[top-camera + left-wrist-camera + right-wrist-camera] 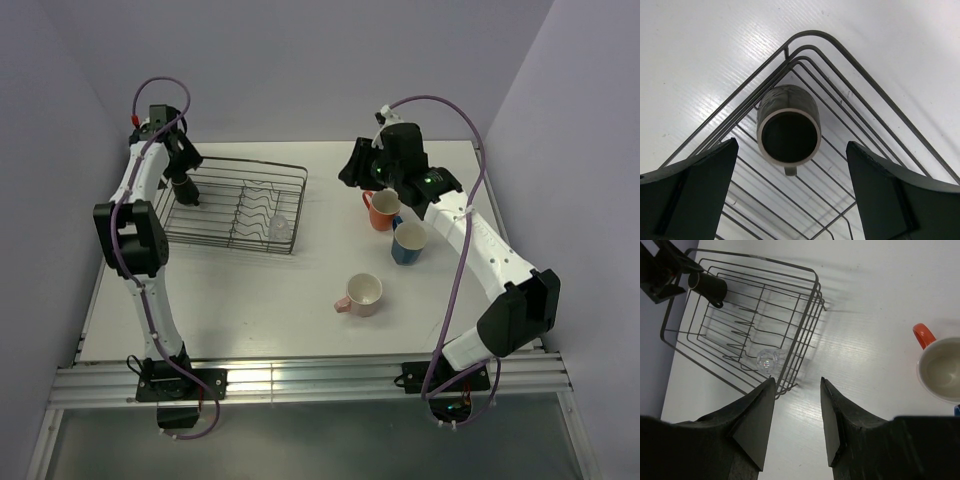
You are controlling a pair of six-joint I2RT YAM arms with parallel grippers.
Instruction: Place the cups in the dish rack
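Observation:
The dish rack [262, 161] is a dark wire basket at the table's back left. A dark brown cup [788, 127] rests in a corner of the dish rack [810, 34]; in the right wrist view this cup [708, 285] looks tilted. My left gripper [190, 196] hovers just above it, open wide [792, 141], touching nothing. A clear glass tumbler [280, 228] sits at the rack's near right corner. On the bare table stand the orange cup [381, 208], blue cup [407, 243] and pink cup [362, 293]. My right gripper [353, 168] hangs open and empty [797, 381] left of the orange cup [942, 367].
The rack's upright plate dividers [255, 205] fill its middle. Purple walls close in the table on the left, back and right. The right arm's forearm [480, 240] passes just right of the blue cup.

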